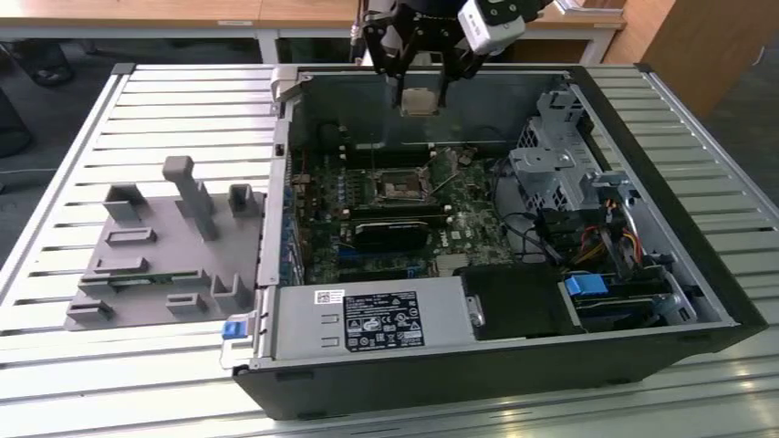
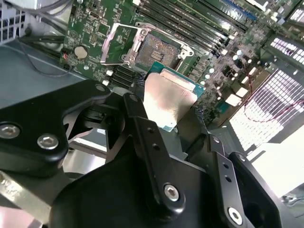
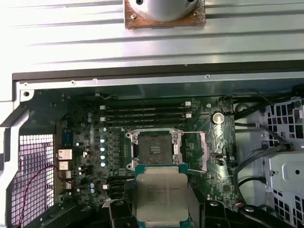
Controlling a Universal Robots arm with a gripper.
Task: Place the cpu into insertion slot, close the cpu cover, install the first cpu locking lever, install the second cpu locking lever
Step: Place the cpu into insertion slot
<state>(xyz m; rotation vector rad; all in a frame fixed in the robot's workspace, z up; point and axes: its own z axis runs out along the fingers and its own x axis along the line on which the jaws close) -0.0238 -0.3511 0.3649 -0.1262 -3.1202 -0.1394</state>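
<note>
Gripper (image 1: pixel 420 95) w/ cpu (image 2: pixel 167 97) clamped, edges part hidden

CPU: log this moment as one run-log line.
gripper shut on cpu | cpu aloft, unseated | insertion slot empty | cpu cover open

Exterior view: high, angled down over open case (image 1: pixel 512 374). Both wrist views: near, facing down, sharing insertion slot (image 2: pixel 159 50) (image 3: pixel 154 149).

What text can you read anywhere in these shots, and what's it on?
None can be quoted.
Black label on the power supply: print too small.
White sticker at its corner: blurred.
Top of the cpu, held in the claw: faint lines, unreadable.
Circuit board markings: too small.
</note>
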